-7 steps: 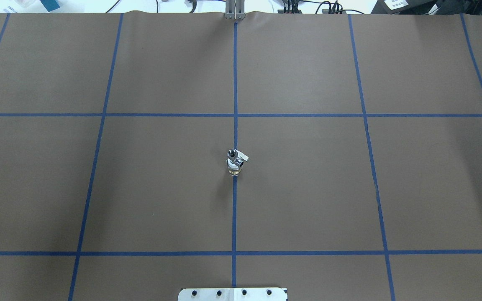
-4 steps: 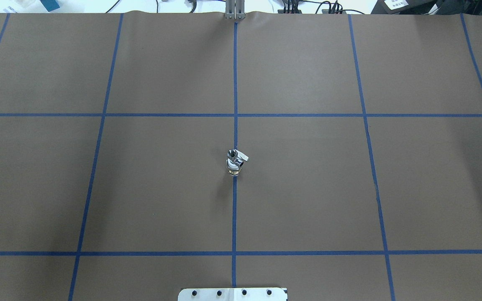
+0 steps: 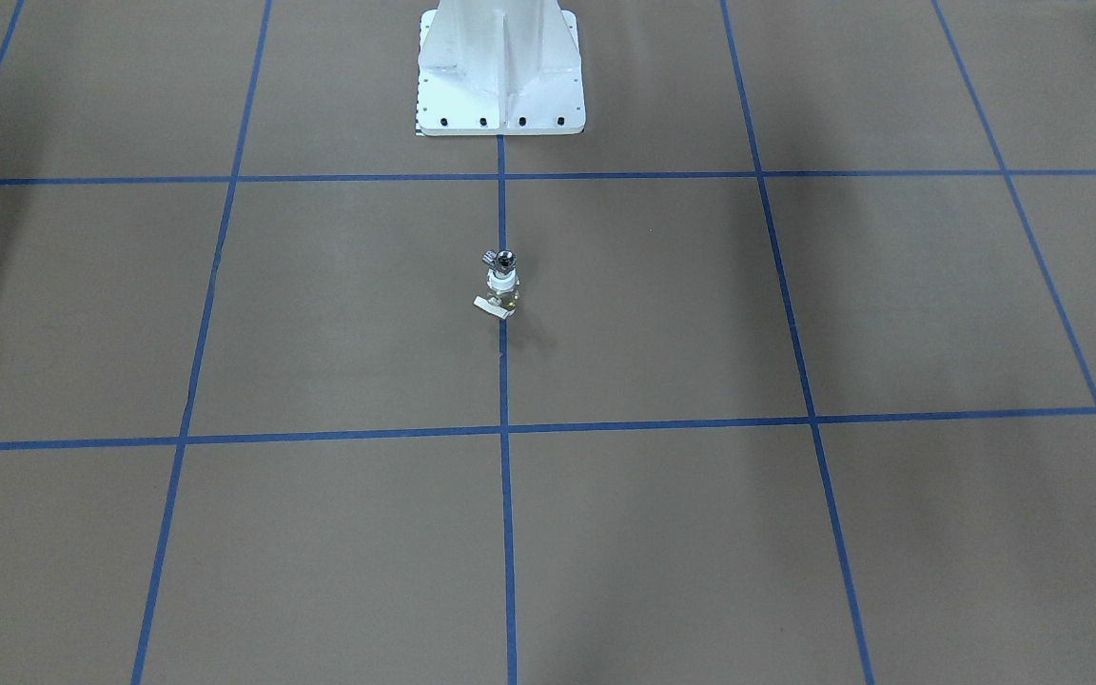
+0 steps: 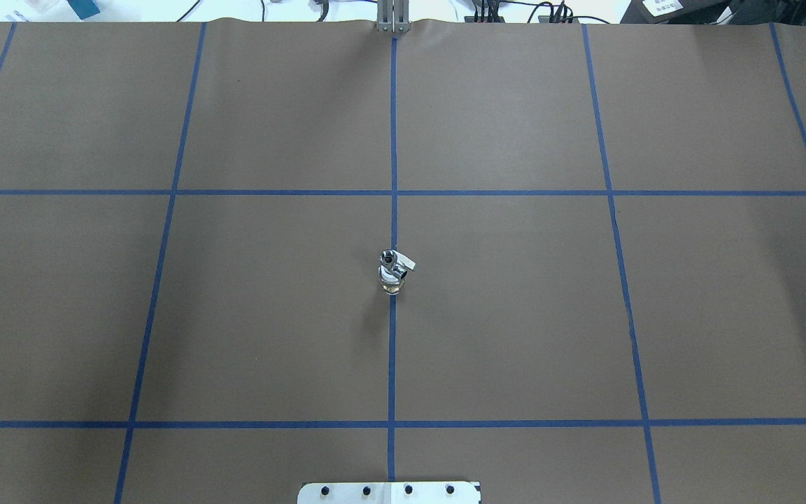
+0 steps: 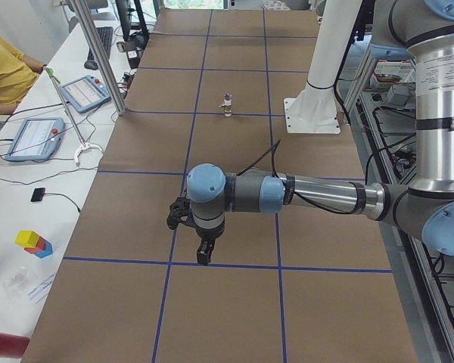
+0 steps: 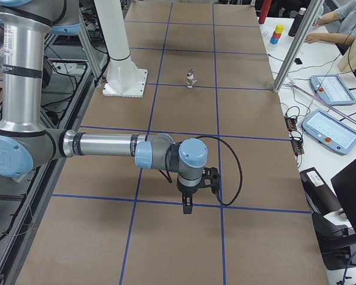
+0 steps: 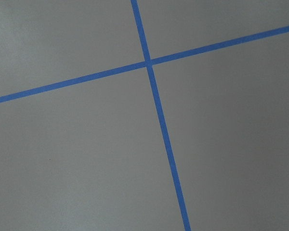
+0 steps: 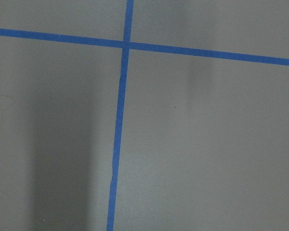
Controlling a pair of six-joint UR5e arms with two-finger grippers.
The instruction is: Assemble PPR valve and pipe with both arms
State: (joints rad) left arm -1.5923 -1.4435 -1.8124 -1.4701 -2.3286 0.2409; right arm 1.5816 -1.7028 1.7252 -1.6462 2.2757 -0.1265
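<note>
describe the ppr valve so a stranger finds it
From the white robot base, follow the middle blue tape line to the upright piece. The PPR valve is its brass and white lower part; the pipe on top is all silver.

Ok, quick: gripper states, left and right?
Left gripper: cannot be told, it shows only in a side view.
Right gripper: cannot be told, same reason.

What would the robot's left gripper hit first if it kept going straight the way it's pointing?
The left gripper points straight down, so it would likely meet the brown table cover, near a blue tape crossing. Nothing else shows beneath it; its height is hard to judge.
</note>
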